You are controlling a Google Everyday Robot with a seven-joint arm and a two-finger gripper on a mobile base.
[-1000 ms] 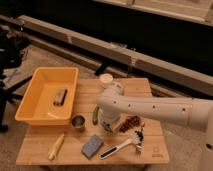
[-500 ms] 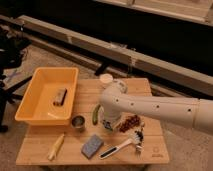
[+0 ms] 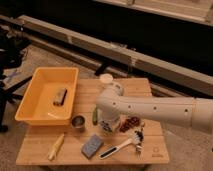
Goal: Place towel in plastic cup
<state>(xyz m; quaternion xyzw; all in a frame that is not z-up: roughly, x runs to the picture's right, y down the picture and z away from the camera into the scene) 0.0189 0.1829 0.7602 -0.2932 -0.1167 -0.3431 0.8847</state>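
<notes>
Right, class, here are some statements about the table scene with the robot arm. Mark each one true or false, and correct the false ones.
1. The yellow bin sits at the left of the wooden table. True.
2. The yellow bin is empty. False: a small dark object lies in it.
3. The tool is low over the middle of the table. True.
4. The sponge lies inside the bin. False: it lies on the table near the front edge.
5. The brush lies on the table right of the sponge. True.
6. The metal cup is at the table's right end. False: it stands beside the bin.
</notes>
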